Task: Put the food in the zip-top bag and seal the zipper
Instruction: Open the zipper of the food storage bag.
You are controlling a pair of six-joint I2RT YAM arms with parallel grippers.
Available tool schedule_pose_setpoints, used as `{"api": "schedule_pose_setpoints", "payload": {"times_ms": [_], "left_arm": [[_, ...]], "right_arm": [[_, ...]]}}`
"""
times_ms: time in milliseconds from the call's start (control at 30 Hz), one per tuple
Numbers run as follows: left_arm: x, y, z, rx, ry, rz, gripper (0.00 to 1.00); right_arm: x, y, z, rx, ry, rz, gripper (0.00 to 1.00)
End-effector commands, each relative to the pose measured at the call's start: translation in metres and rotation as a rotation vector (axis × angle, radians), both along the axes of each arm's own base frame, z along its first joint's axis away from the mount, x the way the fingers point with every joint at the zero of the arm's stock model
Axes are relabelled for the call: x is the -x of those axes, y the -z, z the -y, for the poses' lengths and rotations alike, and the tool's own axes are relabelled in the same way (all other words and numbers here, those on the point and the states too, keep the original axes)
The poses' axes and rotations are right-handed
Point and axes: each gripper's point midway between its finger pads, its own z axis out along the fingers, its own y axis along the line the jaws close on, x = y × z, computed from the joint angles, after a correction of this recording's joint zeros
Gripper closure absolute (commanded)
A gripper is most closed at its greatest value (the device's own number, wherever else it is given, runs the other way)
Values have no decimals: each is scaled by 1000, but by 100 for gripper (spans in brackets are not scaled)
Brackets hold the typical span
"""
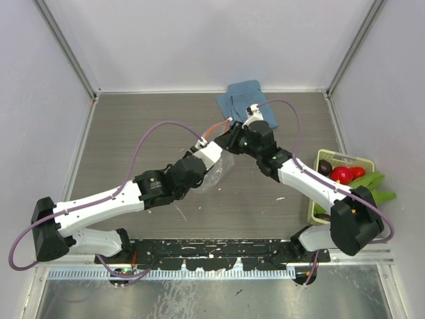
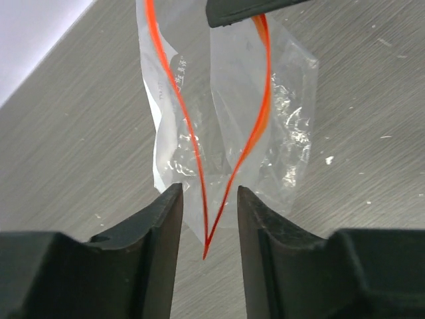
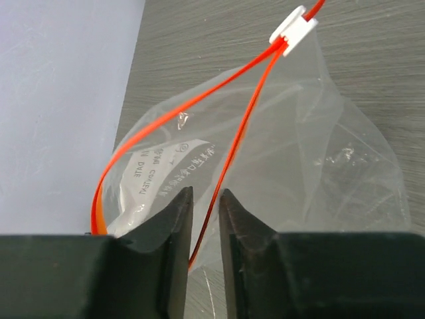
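From above, my left gripper (image 1: 218, 147) and right gripper (image 1: 234, 138) meet over the middle of the table (image 1: 133, 133). The bag (image 1: 218, 174) sags below them towards the near side. The food (image 1: 342, 175) is all in the basket (image 1: 345, 156) at the right edge, well apart from the bag and beside my right arm's base. None is bagged yet. A blue cloth (image 1: 242, 96) lies beyond the grippers, and the floor around the bag looks free.

From my left wrist, the zipper (image 2: 178, 93) spreads into a V whose point sits between my jaws. The jaws stand partly apart and touch nothing, so this hand holds nothing. The mouth's long axis runs straight away from me to my right finger (image 2: 252, 10).

From my right wrist, one lip of the zipper (image 3: 226, 78) runs down into the slit between my jaws. The slit is narrow but wider than the strip, so I see no pinch. The slider (image 3: 293, 30) sits at the far end.

I judge the mouth must be gripped first. The right arm is nearer the food.
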Motion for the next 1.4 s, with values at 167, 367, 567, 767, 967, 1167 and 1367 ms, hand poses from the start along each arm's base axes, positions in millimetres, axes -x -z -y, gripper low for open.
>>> {"api": "schedule_pose_setpoints", "payload": {"times_ms": [167,367,567,767,967,1167,1367], "left_arm": [[14,-41,22,252,44,-39,37],[18,-60,26,299,22,-94,28],[8,-77,36,357,-34,-86,20],[-14,-62,54,295,-100,-69,18],[-38,-50,44,167,-217,-9,19],[-49,-50,22,96,-295,33,41],[-54,-48,0,86,-338,30,78]], "right_arm": [[9,-33,24,7,58,203,91],[12,-36,34,26,90,237,92],[17,-36,35,22,102,255,92],[20,-32,30,28,94,243,92],[23,-29,31,32,99,242,91],[23,-21,35,55,111,237,91],[22,-14,33,70,103,223,91]]}}
